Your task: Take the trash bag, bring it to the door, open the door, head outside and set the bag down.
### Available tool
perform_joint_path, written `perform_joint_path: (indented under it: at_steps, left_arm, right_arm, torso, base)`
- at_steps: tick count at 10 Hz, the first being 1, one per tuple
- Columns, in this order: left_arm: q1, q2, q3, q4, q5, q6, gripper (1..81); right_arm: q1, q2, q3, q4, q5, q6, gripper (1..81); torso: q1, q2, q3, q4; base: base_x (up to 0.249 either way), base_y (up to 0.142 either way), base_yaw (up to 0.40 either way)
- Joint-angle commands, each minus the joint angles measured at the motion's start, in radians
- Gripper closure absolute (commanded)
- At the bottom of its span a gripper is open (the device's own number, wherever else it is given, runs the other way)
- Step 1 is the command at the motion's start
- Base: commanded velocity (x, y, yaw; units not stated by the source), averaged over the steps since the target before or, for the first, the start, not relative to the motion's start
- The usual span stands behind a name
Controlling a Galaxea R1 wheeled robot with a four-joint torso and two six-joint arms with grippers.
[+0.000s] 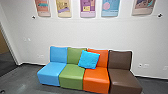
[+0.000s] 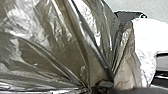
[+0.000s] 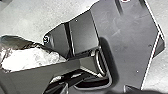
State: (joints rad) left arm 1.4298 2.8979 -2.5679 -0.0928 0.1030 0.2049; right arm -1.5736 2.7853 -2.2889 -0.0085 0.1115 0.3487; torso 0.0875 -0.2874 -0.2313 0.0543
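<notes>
The trash bag (image 2: 57,45) looms large in the left wrist view, a shiny, translucent brownish-grey film with a pale, crumpled patch beside it. Its folds draw together into a tight gather, where my left gripper (image 2: 96,88) is shut on it. In the right wrist view, part of the bag (image 3: 18,43) and some whitish material appear beyond the robot's own jointed bar. In the head view, a doorway frame (image 1: 10,43) stands at the far left with a darker area past it.
A row of blue, green, orange and brown seats (image 1: 96,78) lines the white wall (image 1: 82,32) ahead, with a bright blue cushion (image 1: 89,59) on it. Posters hang above. Dark grey floor (image 1: 25,78) lies to the left of the seats.
</notes>
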Motion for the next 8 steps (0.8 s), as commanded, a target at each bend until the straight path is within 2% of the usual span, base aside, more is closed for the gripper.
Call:
perform_joint_path:
  at_steps: [1, 3, 5, 7, 8]
  left_arm:
    - [-0.053, -0.006, 0.001, 0.004, 0.067, 0.002, 81.1]
    - [-0.054, 0.0, -0.014, 0.004, 0.064, 0.002, 81.1]
    - [-0.053, 0.035, -0.075, 0.004, 0.064, 0.002, 81.1]
    - [-0.053, 0.077, -0.13, 0.005, 0.063, 0.002, 81.1]
    - [-0.053, 0.087, -0.146, 0.005, 0.06, 0.002, 81.1]
  right_arm:
    - [0.04, -0.005, -0.001, -0.016, -0.052, -0.002, 1.0]
    - [0.04, 0.012, -0.026, -0.016, -0.052, -0.002, 1.0]
    - [0.042, 0.035, -0.061, -0.016, -0.052, -0.002, 1.0]
    - [0.042, 0.038, -0.064, -0.018, -0.052, -0.002, 1.0]
    - [0.039, 0.041, -0.066, -0.022, -0.052, -0.002, 1.0]
  torso:
    - [0.001, -0.001, -0.001, 0.0]
    - [-0.004, 0.006, 0.006, 0.0]
    - [-0.004, 0.005, 0.005, 0.0]
    - [-0.004, 0.005, 0.069, 0.0]
    - [-0.004, 0.006, 0.013, 0.0]
  base:
    - [0.0, 0.0, 0.0]
    - [0.0, 0.0, 0.0]
    - [0.0, 0.0, 0.0]
    - [0.0, 0.0, 0.0]
    - [0.0, 0.0, 0.0]
